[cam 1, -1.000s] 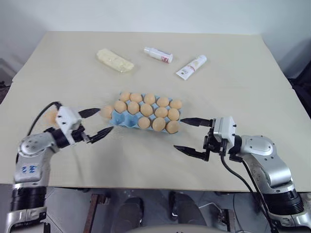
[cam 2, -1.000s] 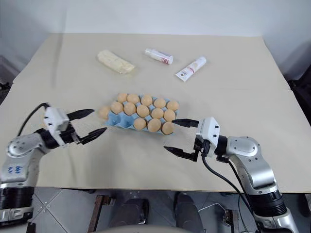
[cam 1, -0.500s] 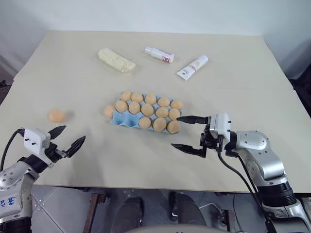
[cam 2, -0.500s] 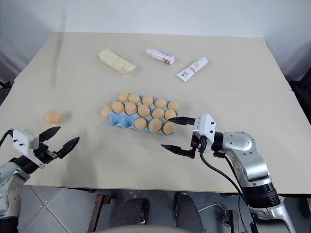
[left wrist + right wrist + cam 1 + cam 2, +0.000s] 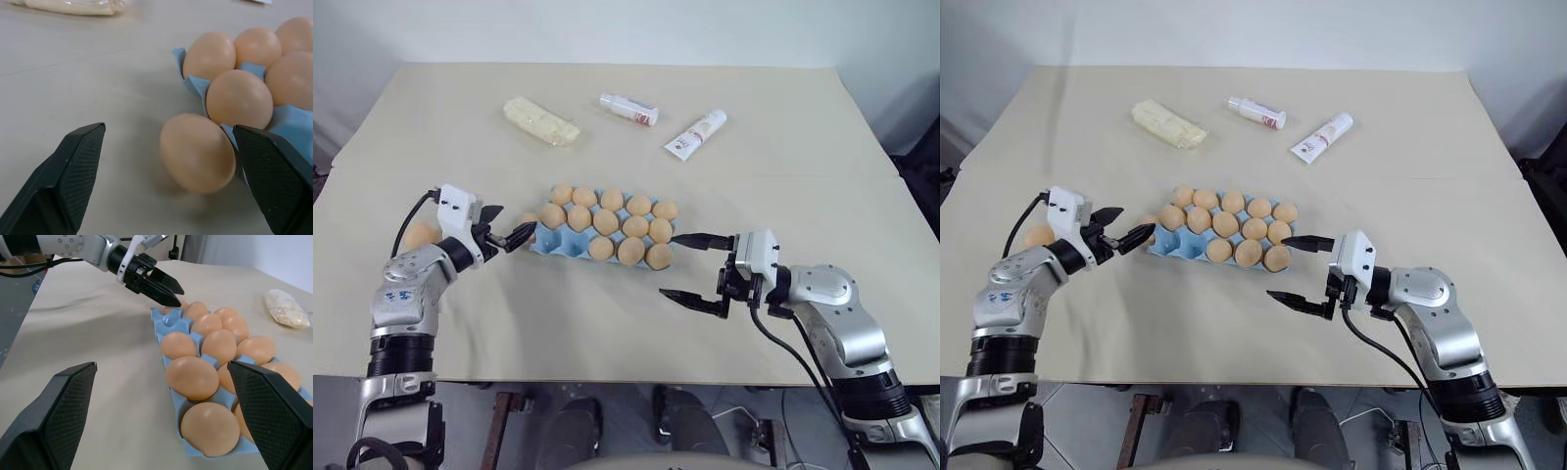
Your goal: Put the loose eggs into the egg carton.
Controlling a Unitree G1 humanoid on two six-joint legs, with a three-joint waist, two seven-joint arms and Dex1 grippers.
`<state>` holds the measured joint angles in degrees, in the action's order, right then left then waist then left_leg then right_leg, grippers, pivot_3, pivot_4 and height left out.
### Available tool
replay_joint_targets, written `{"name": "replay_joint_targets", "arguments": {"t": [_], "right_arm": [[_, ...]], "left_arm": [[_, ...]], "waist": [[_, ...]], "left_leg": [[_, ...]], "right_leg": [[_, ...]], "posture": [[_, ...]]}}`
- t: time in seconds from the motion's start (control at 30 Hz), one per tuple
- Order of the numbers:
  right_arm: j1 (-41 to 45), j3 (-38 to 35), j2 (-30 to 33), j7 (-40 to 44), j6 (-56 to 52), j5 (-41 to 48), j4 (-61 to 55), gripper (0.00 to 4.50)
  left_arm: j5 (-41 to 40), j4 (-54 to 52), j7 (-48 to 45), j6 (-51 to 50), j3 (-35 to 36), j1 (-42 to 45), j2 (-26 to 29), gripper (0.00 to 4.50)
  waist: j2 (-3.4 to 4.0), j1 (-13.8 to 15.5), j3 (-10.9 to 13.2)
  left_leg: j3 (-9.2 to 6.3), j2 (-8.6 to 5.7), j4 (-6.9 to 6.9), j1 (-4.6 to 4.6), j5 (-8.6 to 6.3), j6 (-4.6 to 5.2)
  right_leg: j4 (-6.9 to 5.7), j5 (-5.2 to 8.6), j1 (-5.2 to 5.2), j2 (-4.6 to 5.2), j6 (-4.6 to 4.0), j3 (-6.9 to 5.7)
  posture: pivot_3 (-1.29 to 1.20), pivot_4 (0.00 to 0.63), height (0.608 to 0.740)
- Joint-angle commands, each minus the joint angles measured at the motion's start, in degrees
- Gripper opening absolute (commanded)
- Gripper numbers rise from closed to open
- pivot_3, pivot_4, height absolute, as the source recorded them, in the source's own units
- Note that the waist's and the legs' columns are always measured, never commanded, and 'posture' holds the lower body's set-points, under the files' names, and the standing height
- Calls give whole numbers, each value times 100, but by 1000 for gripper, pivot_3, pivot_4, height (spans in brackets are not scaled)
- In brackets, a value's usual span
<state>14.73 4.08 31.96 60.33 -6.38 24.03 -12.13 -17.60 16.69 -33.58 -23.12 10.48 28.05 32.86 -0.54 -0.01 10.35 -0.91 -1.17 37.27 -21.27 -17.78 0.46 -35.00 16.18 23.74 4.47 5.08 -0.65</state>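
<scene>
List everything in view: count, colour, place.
egg carton: 1, light blue, table centre
eggs in carton: 13, tan-orange; two front cups at the left end are bare
loose eggs: 2, tan-orange; one beside the carton's left end, one further left
block: 1, pale yellow, far left
bottle: 1, white, far centre
tube: 1, white, right of bottle
table: 1, beige
left tool: open, straddling the near loose egg
right tool: open, right of carton

Lying at the twelve o'clock end of a beige table (image 5: 783,157): a pale yellow lumpy block (image 5: 541,121) toward eleven, a small white bottle (image 5: 629,109) at twelve, a white tube (image 5: 696,133) toward one, all apart.
</scene>
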Motion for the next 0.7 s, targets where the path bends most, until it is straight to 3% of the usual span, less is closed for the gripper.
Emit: {"name": "replay_joint_targets", "arguments": {"t": [0.03,0.57,0.7], "right_arm": [[-48,-91,-32,-107,47,59,-289,4500],[-95,-76,-33,-246,33,89,-363,4500],[-55,-66,-36,-229,39,82,-315,4500]], "left_arm": [[150,223,111,-79,-77,278,-16,4428],[313,452,177,-105,-21,168,79,4428],[357,571,192,52,-36,223,18,3574]], "waist": [[0,2,0],[-1,10,0],[-1,10,0]], "left_leg": [[0,-1,2,0,0,0],[-3,-1,4,3,5,-7],[-3,-1,3,3,5,-6]], "right_leg": [[-1,0,0,0,0,0],[-10,-1,-1,3,1,3],[-9,-1,-1,3,1,3]], "posture": [[0,150,740],[0,150,740],[0,150,740]]}}
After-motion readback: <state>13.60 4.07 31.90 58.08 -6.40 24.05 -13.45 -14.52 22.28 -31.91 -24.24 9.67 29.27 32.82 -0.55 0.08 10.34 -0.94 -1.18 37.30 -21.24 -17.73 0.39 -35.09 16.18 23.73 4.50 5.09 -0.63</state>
